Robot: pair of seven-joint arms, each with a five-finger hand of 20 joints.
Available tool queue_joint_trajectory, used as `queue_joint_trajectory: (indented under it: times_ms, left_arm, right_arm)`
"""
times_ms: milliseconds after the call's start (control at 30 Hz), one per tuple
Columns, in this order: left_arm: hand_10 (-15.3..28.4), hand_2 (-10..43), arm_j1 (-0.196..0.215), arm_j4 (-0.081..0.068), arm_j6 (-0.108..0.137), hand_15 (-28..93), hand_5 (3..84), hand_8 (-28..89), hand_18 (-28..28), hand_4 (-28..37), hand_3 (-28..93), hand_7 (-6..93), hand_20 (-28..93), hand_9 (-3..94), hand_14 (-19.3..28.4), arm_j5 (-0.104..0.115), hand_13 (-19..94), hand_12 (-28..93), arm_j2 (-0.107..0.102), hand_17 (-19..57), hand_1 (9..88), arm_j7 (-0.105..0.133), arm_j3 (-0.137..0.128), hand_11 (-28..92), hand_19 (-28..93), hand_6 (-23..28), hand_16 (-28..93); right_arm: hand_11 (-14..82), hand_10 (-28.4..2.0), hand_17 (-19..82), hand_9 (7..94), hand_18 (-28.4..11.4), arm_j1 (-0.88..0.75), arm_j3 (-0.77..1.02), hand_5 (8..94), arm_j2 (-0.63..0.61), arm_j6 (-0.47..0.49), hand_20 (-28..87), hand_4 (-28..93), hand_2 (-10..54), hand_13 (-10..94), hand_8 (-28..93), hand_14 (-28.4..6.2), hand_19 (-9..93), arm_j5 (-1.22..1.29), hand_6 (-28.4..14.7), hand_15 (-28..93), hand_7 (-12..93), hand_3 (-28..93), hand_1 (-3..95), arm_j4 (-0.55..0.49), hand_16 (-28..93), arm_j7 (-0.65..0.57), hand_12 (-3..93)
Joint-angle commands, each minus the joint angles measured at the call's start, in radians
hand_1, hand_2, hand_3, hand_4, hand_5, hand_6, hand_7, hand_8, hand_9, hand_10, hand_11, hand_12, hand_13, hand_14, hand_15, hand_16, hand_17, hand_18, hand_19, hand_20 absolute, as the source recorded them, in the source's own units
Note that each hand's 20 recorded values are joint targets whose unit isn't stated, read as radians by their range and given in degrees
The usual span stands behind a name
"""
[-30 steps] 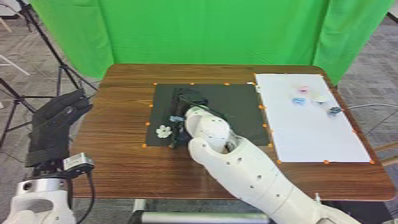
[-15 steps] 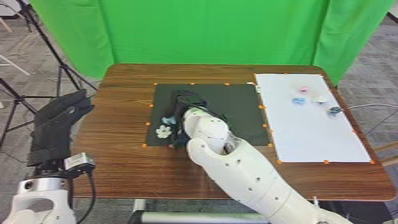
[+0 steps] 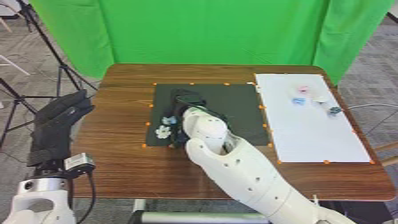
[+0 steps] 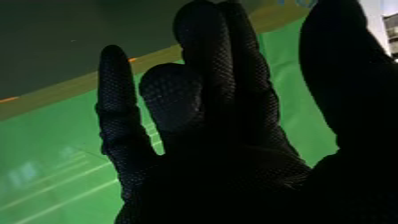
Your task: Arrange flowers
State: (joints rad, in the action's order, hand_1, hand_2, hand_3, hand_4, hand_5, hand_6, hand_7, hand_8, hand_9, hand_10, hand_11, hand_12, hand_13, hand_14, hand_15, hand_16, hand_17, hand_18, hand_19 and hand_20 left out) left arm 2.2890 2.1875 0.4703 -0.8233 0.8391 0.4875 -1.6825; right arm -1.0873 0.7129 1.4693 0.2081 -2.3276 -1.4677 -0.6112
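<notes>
I position the right hand (image 3: 185, 96) over the black mat (image 3: 235, 107), fingers extended, thumb spread wide. The white flower (image 3: 163, 132) lies on the mat's left part; the pink flower (image 3: 303, 89) lies right of the mat. My left hand (image 3: 55, 125), fingers bent, is left of it.

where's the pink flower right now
In the head view, the pink flower lies on the right side, on the white sheet toward its far end, just beyond the light blue flower.
</notes>
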Motion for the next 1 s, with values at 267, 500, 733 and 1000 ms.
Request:
queue_joint_trajectory:
  times_ms: [267, 500, 733, 1000]
  left_arm:
    - [19.5, 1.5, 0.012, 0.006, -0.003, 66, 40.7, -13, 19.5, -15.5, 80, 22.8, 11, 32.9, 24.3, -0.014, 21, 10, 0.012, -12.5, 28.4, -0.006, -0.002, 45, 53, 11.1, -17]
    - [19.5, 1.4, 0.016, 0.006, -0.007, 66, 40.7, -13, 19.5, -15.4, 80, 22.9, 11, 32.9, 24.2, -0.017, 21, 10, 0.017, -12.5, 28.5, -0.009, -0.006, 45, 53, 11.1, -17]
    - [19.5, 1.4, 0.004, 0.003, -0.011, 67, 40.7, -13, 19.5, -15.4, 80, 22.9, 11, 33.0, 24.2, -0.020, 21, 10, 0.016, -12.5, 28.6, -0.010, 0.001, 45, 53, 11.1, -17]
    - [19.6, 1.4, 0.008, 0.002, -0.009, 67, 40.7, -13, 19.5, -15.3, 80, 23.0, 11, 33.3, 24.3, -0.018, 21, 10, 0.018, -12.5, 28.7, -0.006, -0.002, 45, 53, 11.1, -17]
  right_arm:
    - [50.2, -15.3, 14, 63.3, -26.9, 0.026, -0.012, 61.6, -0.002, -0.026, 18, -28, -9.5, 63, -13, -12.8, 71, -0.007, -7.4, 85, 23, 81, 39.4, 0.000, 21, -0.008, 28.4]
    - [49.1, -14.0, 15, 63.2, -26.6, 0.050, -0.060, 61.6, -0.027, -0.127, 18, -28, -9.5, 63, -14, -12.4, 71, 0.020, -7.2, 86, 24, 81, 41.1, 0.002, 20, -0.021, 30.0]
    - [45.5, -11.4, 15, 64.6, -26.4, 0.017, -0.015, 62.4, 0.002, -0.033, 17, -28, -9.5, 63, -14, -11.7, 71, -0.022, -7.0, 86, 25, 79, 44.7, -0.004, 20, 0.010, 34.4]
    - [44.7, -8.3, 16, 66.3, -24.0, 0.019, -0.021, 61.9, -0.006, -0.077, 17, -28, -9.5, 64, -6, -7.8, 70, -0.001, -5.7, 85, 29, 79, 51.5, 0.010, 26, 0.007, 38.4]
